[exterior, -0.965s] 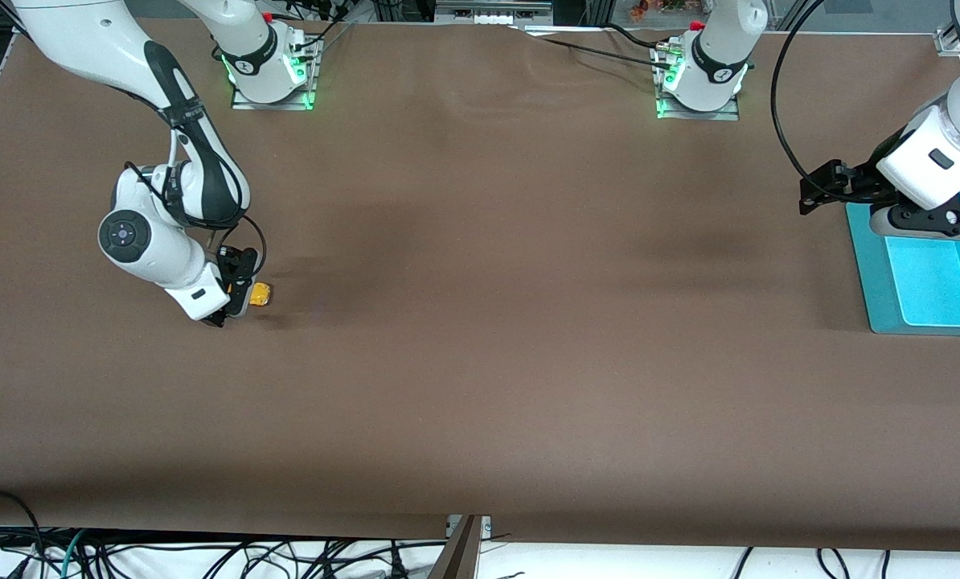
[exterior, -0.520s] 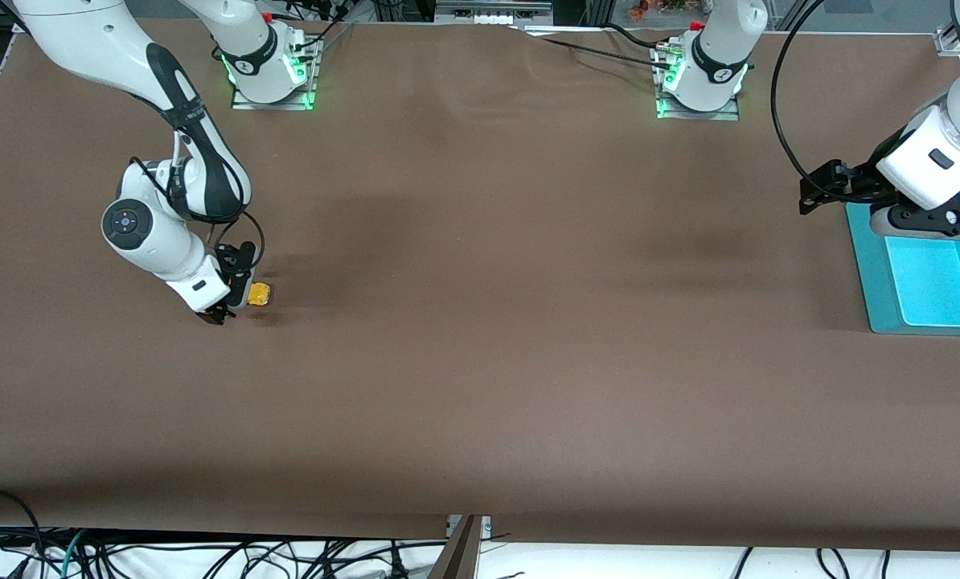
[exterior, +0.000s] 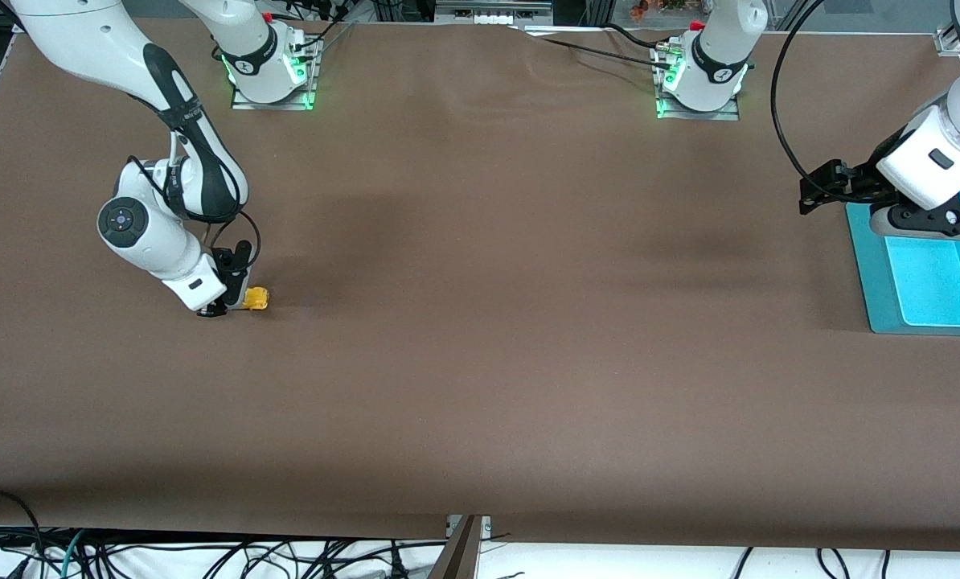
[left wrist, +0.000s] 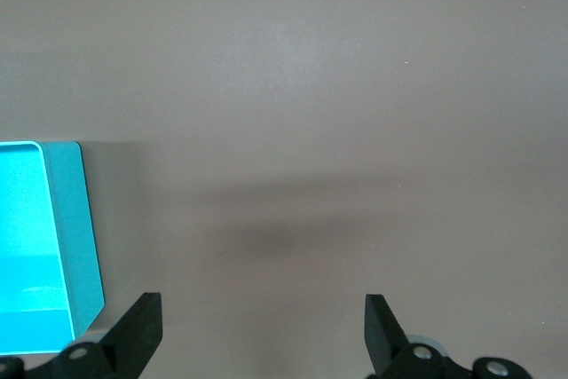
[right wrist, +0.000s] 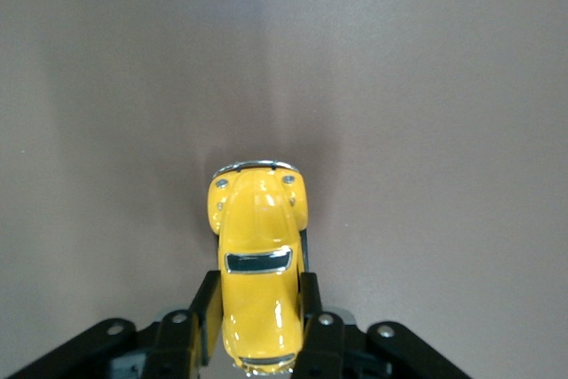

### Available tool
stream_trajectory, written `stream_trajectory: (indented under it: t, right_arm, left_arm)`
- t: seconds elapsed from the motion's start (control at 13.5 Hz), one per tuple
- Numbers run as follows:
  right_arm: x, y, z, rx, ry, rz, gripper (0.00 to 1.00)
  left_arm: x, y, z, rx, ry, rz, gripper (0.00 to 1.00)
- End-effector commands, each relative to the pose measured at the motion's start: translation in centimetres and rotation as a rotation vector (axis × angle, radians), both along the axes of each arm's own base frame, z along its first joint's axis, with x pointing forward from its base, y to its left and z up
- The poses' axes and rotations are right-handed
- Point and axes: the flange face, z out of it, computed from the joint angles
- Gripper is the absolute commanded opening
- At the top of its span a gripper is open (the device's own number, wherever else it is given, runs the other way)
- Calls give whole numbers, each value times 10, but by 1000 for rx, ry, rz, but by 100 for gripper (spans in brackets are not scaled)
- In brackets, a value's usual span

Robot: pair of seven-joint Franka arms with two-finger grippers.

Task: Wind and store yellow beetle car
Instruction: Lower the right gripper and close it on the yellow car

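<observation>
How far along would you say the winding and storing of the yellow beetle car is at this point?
Early. Done: the right pincer is shut on the yellow beetle car, down at the table toward the right arm's end. In hand: that grip, presumably for winding. Left: carrying it to the teal tray, which shows no car in it; the left pincer waits there, open.

There is one yellow beetle car (exterior: 256,298), the only toy on the table. One teal bin (exterior: 874,281) sits at the table edge at the left arm's end. Two Franka arms are present, each with one two-finger gripper: one right gripper (right wrist: 257,312) and one left gripper (left wrist: 259,330), so two grippers in all. One brown table (exterior: 496,362) carries everything. Two arm bases stand along its edge farthest from the front camera
</observation>
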Motion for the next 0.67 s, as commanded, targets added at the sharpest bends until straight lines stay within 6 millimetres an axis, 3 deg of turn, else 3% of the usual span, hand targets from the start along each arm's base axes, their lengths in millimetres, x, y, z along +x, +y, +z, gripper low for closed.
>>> stream_trajectory:
  t: [0.0, 0.3, 0.59]
  right_arm:
    - [-8, -3, 3, 2, -6, 17, 23]
    - [-7, -9, 0, 3, -7, 16, 24]
    - [-5, -59, -11, 0, -21, 48, 26]
  left_arm:
    - [2, -1, 7, 19, 1, -21, 100]
    - [2, -1, 7, 19, 1, -21, 100]
    - [2, -1, 7, 19, 1, -22, 100]
